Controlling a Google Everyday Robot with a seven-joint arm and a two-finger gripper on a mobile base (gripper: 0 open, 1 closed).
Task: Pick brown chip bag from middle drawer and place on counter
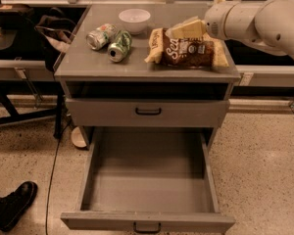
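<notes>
The brown chip bag (187, 52) lies flat on the right part of the counter (88, 65), its "Sea Salt" lettering facing up. My gripper (186, 30) is at the end of the white arm that reaches in from the right. It sits just above the bag's upper edge, touching it or very close to it. The middle drawer (148, 192), a deep grey tray with a small black handle, is pulled fully out at the bottom and is empty.
Two green-and-silver soda cans (110, 39) lie on the counter's left half, with a white bowl (134, 19) behind them. A closed drawer front (148, 112) sits under a dark slot. A black shoe (12, 204) is on the floor at lower left, and dark furniture stands at left.
</notes>
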